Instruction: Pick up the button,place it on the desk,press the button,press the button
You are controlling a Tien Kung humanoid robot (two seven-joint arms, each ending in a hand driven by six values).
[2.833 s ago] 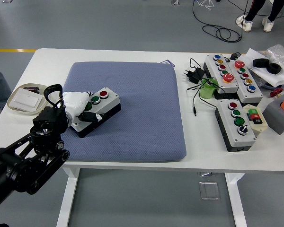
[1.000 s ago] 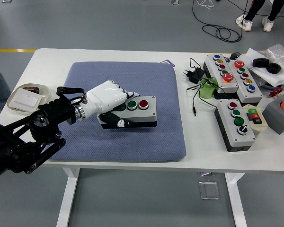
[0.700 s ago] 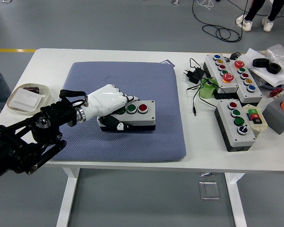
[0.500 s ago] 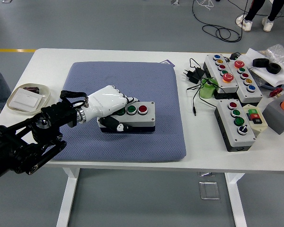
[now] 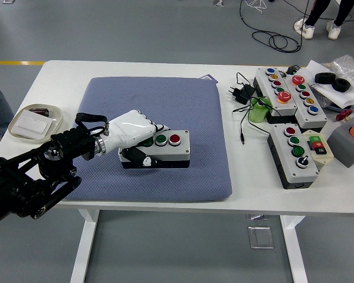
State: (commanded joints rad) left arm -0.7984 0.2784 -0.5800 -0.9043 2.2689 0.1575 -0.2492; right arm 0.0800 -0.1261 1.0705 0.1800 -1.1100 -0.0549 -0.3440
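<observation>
While the left hand (image 5: 133,131) comes in from the lower left of the frame, its white fingers are curled over the left end of the button box (image 5: 162,149), gripping it, with the thumb against the box's near side. This box sits on the blue-grey pad (image 5: 183,106), a little left of the picture's centre and in the pad's lower half. Three buttons show on its top, two green (image 5: 160,140) and one red (image 5: 175,139); one of the green ones lies partly under the fingers. The right hand is not in the picture.

Counted across the table (image 5: 141,66), there are five button boxes in all: the held one, and four more at the right of the frame. Of those, two long boxes (image 5: 289,91) lie side by side at the upper right, and one shorter box (image 5: 295,154) lies below them near the right-hand lower edge, with a small cream one beside it. One black plug adapter (image 5: 243,93) with its cable lies between the pad and those boxes. One shallow dish (image 5: 34,121) sits at the left edge of the table.

The pad is bare above and to the right of the held box, up to its top and right edges. A strip of white table runs between the pad's right edge and the shorter box.
</observation>
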